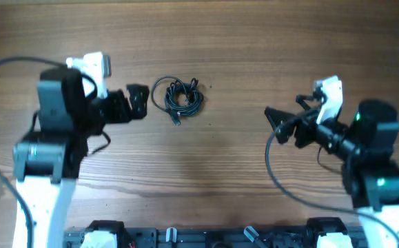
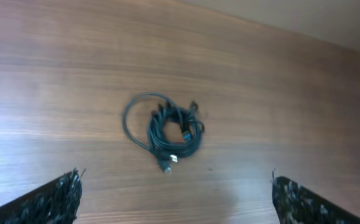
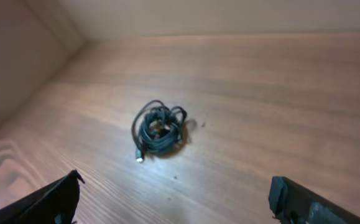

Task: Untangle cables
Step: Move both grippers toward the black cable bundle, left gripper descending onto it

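Observation:
The cables [image 1: 178,96] lie as one small black coiled bundle on the wooden table [image 1: 220,165], with one thin loop out to its left and a small plug end at its lower edge. The bundle shows in the left wrist view [image 2: 165,132] and in the right wrist view [image 3: 158,129]. My left gripper [image 1: 137,102] is open and empty, just left of the bundle and apart from it. My right gripper [image 1: 273,118] is open and empty, well to the right of the bundle. Both sets of fingertips frame bare wood in the wrist views.
Thicker black wires run from both arms, one looping over the table at the right [image 1: 282,182]. The arm bases [image 1: 206,235] stand along the front edge. A pale wall borders the table's far side in the wrist views.

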Motion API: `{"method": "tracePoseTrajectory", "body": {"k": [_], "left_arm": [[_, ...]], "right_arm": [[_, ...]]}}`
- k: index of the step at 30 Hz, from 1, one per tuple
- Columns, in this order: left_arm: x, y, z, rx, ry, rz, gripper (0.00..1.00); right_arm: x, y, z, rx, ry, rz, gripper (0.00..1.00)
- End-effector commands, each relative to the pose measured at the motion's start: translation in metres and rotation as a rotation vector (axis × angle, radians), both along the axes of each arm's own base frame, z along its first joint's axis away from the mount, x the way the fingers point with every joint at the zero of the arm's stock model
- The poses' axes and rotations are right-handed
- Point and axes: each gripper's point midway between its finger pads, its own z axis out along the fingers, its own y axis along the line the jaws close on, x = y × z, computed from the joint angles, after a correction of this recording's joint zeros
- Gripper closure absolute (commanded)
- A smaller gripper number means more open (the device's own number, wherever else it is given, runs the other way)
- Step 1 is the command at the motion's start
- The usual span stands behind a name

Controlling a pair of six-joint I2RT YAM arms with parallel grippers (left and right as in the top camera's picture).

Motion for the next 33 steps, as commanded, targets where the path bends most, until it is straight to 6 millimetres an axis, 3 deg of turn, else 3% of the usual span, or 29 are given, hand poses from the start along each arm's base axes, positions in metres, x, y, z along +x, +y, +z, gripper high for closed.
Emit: {"method": "tracePoseTrajectory", "body": {"k": [1,6,11,15,17,21,23,26,33], "left_arm": [[0.015,-0.017,0.006,-0.043,0.08,-0.078,0.0],[0.041,-0.025,-0.009,-0.068,0.151,-0.1,0.0],[0.062,-0.03,-0.039,-0.079,0.219,-0.109,0.0],[0.076,-0.022,-0.087,-0.08,0.375,0.006,0.32],[0.081,-0.011,-0.116,-0.05,0.468,0.143,0.39],[0.077,-0.019,-0.16,-0.021,0.613,0.186,0.42],[0.074,-0.025,-0.179,-0.006,0.663,0.177,0.49],[0.074,-0.018,-0.211,0.051,0.736,0.279,0.52],[0.082,-0.015,-0.254,0.081,0.784,0.307,0.55]], "right_arm": [[0.008,0.017,0.035,0.045,-0.004,0.121,0.0],[0.029,0.028,0.051,0.1,-0.035,0.187,0.0],[0.044,0.029,0.026,0.231,0.18,0.104,0.0],[0.055,0.029,0.004,0.24,0.262,0.09,0.01],[0.059,0.03,-0.007,0.252,0.311,0.077,0.02],[0.062,0.03,-0.02,0.252,0.356,0.072,0.07],[0.062,0.03,-0.022,0.251,0.362,0.07,0.09],[0.063,0.029,-0.022,0.249,0.36,0.068,0.09],[0.063,0.028,-0.024,0.242,0.365,0.057,0.09]]}}
